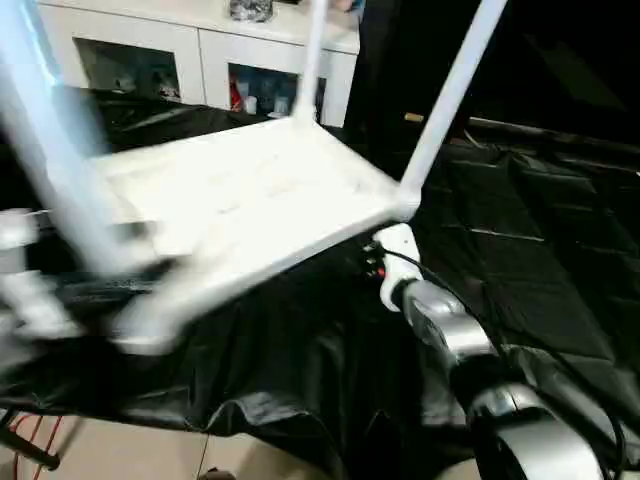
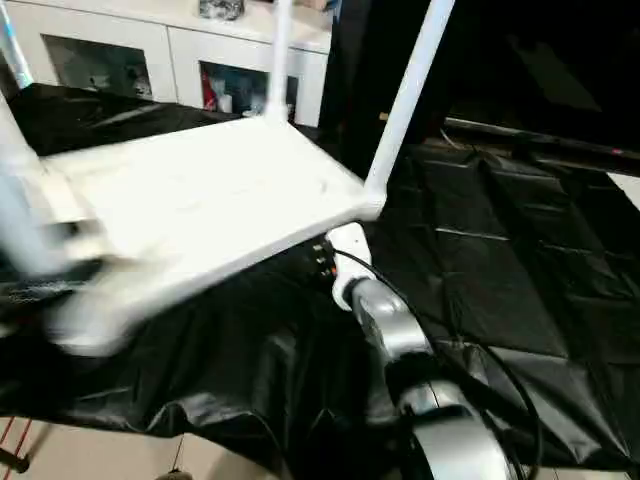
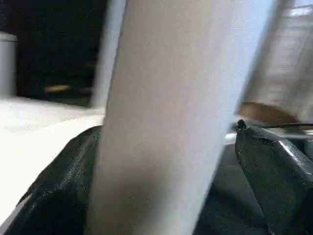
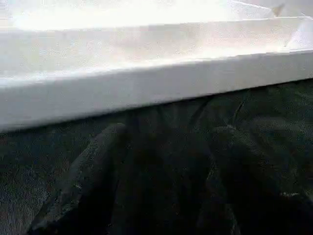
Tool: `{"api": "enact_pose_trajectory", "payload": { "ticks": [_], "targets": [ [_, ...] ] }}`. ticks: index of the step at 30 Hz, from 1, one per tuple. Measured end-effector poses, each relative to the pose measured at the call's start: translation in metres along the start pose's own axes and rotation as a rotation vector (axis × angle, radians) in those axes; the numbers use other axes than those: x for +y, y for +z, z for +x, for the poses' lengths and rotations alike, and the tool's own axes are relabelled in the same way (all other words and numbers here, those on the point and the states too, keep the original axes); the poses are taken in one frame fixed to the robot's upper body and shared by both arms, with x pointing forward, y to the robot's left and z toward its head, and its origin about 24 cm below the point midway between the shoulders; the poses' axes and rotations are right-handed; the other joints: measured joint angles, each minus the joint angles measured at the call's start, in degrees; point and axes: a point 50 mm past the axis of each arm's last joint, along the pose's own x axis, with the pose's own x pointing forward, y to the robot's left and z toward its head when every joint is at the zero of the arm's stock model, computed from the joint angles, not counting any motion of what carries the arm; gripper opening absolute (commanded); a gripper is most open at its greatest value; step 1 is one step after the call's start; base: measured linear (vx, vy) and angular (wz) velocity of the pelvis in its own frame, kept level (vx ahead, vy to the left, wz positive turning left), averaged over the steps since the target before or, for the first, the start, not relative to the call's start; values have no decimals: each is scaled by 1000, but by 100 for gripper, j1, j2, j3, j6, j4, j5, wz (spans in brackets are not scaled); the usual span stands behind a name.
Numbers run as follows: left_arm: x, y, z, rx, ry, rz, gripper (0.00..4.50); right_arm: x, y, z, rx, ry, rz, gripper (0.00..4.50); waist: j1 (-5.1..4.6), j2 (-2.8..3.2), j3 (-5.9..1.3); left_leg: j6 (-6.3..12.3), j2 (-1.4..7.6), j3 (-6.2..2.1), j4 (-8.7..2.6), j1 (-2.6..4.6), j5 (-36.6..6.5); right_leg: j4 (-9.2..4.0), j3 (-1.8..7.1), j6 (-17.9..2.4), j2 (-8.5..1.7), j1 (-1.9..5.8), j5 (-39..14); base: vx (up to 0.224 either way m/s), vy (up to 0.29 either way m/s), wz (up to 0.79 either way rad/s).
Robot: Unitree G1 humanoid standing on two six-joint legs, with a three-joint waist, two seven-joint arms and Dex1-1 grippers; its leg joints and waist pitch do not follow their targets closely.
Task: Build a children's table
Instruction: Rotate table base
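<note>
- Left wrist view is the best look at a grip: the left gripper has its jaws clamped on either side of a white leg, one black finger on one flank and the other finger on the far flank.
- Right gripper: its dark fingers sit low by the edge of the table top, but I honestly can't tell if the jaws are parted or closed, too murky.
- From the head views, the right forearm reaches in right by the near corner of the children's table, roughly where one leg meets its socket.
- That table is upside down and lying flat, top resting on the counter, which is covered in black sheeting, with legs sticking up. I can make out three legs for sure; a fourth is too blurry to call.
- White cabinet sits behind, not part of this.
- My guess on the step: legs look seated, so this is the flip or reposition stage.
- Next move probably has the left gripper leaving this leg and reaching over to the leg by the right gripper.
</note>
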Motion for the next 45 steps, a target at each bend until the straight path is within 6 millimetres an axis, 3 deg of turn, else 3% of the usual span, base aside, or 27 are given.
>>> {"api": "enact_pose_trajectory", "payload": {
  "ticks": [6,11,17,25,29,37,45],
  "targets": [
    [-20,-3,47,-22,-199,-53,447,8,-2,4,8,44,9,311,-53,-37,-17,-11,1,0,-1,-17,7,12,0,0,1,-19,0,0,0,0],
    [-29,2,81,-60,-303,-89,447,10,1,5,7,89,3,311,-82,-62,-15,-14,3,0,1,-41,9,9,-1,-1,3,-32,-1,0,0,0],
    [-34,4,116,-91,-421,-139,447,10,2,3,-1,168,0,311,-184,-77,-8,-18,5,2,-1,-47,11,9,-2,-2,4,-45,0,0,0,0],
    [-48,1,167,-106,-524,-124,447,4,1,1,-6,161,2,311,-186,-63,2,-21,8,5,-3,-51,8,2,-3,-11,6,-48,6,0,0,0],
    [-43,-4,187,-81,-437,-38,447,6,2,2,-17,164,2,311,-181,-22,17,-21,8,5,-4,-50,9,2,-4,-15,6,-47,8,0,0,0],
    [-15,-26,186,62,-221,150,447,1,5,2,-46,88,-8,311,-134,80,62,-20,8,3,-1,-50,10,4,-7,-42,4,-45,24,0,0,0],
    [14,-53,138,327,-87,252,447,-28,1,-12,-64,-9,0,311,-141,118,78,-21,9,3,-4,-50,11,7,-8,-44,4,-47,24,0,0,0]
  ]
}}
